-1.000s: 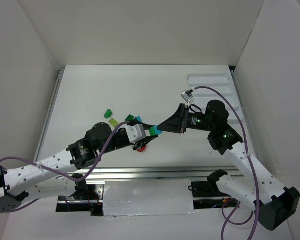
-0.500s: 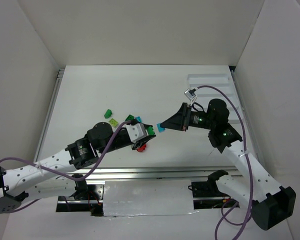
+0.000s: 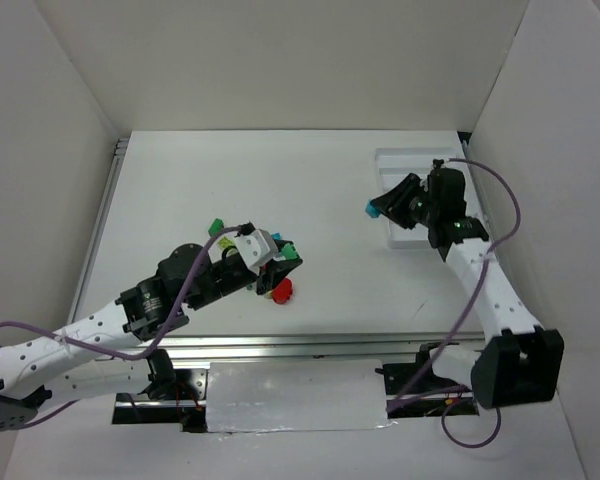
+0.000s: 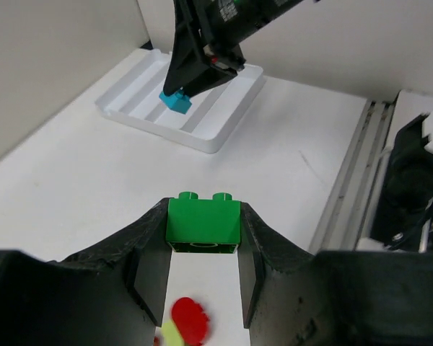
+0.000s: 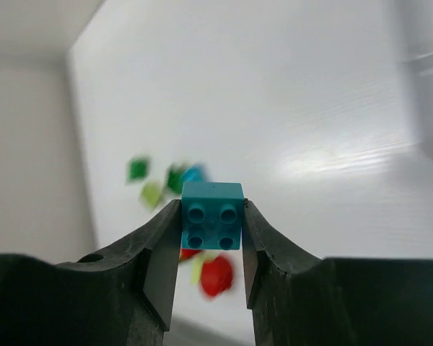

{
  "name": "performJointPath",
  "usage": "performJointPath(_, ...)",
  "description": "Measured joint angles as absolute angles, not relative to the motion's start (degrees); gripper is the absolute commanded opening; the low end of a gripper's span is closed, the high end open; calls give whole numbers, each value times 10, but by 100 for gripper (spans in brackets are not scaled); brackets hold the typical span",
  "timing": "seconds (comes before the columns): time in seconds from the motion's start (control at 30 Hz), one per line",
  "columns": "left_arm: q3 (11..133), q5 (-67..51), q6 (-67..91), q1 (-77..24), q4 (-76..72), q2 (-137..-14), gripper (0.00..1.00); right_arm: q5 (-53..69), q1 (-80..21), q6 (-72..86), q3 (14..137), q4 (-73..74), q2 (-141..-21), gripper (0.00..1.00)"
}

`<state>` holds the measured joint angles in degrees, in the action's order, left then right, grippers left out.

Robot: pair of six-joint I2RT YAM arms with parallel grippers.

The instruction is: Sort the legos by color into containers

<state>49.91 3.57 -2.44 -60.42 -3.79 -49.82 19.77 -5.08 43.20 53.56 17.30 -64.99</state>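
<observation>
Tray (image 3: 410, 160) lies at the far right corner of the table (image 3: 180, 180), hard by the right wall (little room beyond it), so any approach must come from the open left side.

Right gripper (image 3: 380, 208) hangs at the tray's left rim, jaws clamped on a cyan brick (image 5: 212, 215). It is held raised, presumably to clear the thin dividers before release. Whether it is over a channel or just outside the rim I cannot tell.

Left gripper (image 3: 286, 258) is raised above mid-table, pinching a green brick (image 4: 203, 225) squarely by its sides. Bare table lies between the two grippers.

Loose bricks lie beneath the left arm, a red one (image 3: 282, 291) nearest the near edge.
</observation>
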Motion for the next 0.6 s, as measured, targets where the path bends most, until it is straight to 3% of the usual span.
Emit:
performJointPath(0.27, 580, 111, 110, -604, 68, -518, 0, -85, -2, 427, 630, 270, -866, 0)
performJointPath(0.6, 553, 167, 188, -604, 147, -452, 0, -190, 36, 413, 653, 286, -942, 3)
